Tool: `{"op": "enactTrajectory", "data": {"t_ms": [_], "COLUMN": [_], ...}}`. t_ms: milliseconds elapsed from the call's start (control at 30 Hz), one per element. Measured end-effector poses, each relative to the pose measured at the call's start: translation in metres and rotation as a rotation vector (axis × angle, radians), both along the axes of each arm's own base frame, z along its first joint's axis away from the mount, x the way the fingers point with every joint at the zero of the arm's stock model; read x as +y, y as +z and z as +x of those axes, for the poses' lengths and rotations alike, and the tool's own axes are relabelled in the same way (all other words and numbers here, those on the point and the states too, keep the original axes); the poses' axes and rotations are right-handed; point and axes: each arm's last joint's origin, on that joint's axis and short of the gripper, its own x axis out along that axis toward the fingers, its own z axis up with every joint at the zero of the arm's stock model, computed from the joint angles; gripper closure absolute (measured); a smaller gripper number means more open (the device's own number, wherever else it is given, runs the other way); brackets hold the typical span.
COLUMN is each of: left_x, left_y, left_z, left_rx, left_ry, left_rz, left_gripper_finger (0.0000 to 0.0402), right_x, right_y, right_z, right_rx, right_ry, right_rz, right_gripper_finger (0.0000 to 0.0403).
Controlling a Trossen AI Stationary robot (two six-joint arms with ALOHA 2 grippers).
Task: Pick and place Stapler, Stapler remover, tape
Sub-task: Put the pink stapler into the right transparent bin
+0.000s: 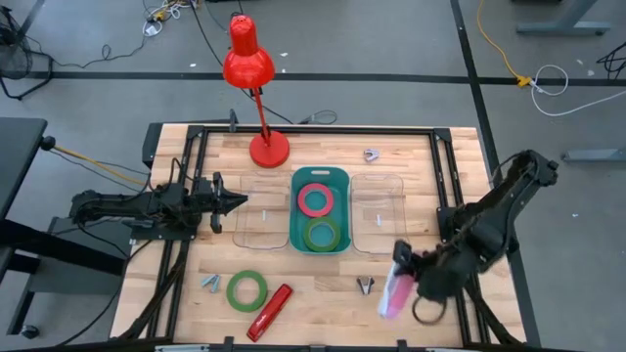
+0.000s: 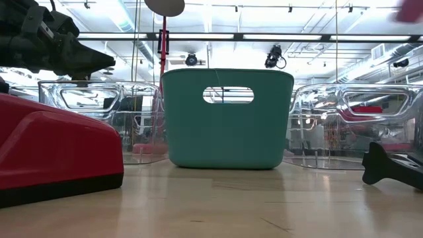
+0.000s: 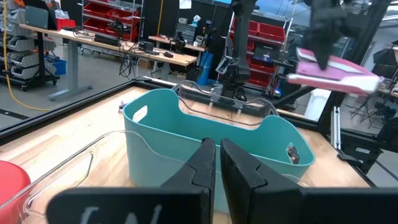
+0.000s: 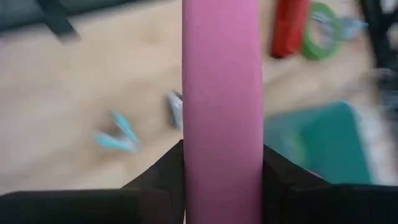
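The right hand (image 1: 399,266) is gripping a pink stapler (image 1: 394,290) above the wooden counter (image 1: 323,293). The left hand (image 1: 238,202), fingers closed and empty, is waiting beside the teal plastic bin (image 1: 320,178)

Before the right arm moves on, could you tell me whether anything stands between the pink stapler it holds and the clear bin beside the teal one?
Nothing visible does. The right tool holds the pink stapler above bare tabletop just in front of the clear bin; the small stapler remover lies off to the side.
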Motion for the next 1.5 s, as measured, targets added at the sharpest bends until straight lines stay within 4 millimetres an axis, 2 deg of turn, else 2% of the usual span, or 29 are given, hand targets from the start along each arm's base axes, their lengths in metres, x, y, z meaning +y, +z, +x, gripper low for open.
{"op": "enactTrajectory", "data": {"t_ms": [167,333,600,733,833,1200,1500], "left_x": [0.0,0.0,0.0,0.0,0.0,0.0,0.0], "left_y": [0.0,0.0,0.0,0.0,0.0,0.0,0.0], "left_z": [0.0,0.0,0.0,0.0,0.0,0.0,0.0], "left_rx": [0.0,0.0,0.0,0.0,0.0,0.0,0.0], "left_ry": [0.0,0.0,0.0,0.0,0.0,0.0,-0.001], "left_rz": [0.0,0.0,0.0,0.0,0.0,0.0,0.0], "left_gripper_finger": [0.0374,0.0374,0.0374,0.0374,0.0374,0.0374,0.0374], "right_x": [-0.036,-0.066,-0.112,-0.136,-0.15,-0.184,-0.189], "right_y": [0.012,0.016,0.014,0.013,0.009,-0.021,-0.08], "right_z": [0.008,0.015,0.028,0.033,0.038,0.066,0.069], "right_rx": [-0.095,-0.1,-0.031,0.007,0.042,0.159,0.178], "right_ry": [0.108,0.165,0.048,0.047,0.066,0.171,0.228], "right_rz": [-0.175,-0.308,-0.38,-0.438,-0.412,-0.354,-0.346], "right_gripper_finger": [0.0276,0.0276,0.0275,0.0275,0.0275,0.0274,0.0274]}}
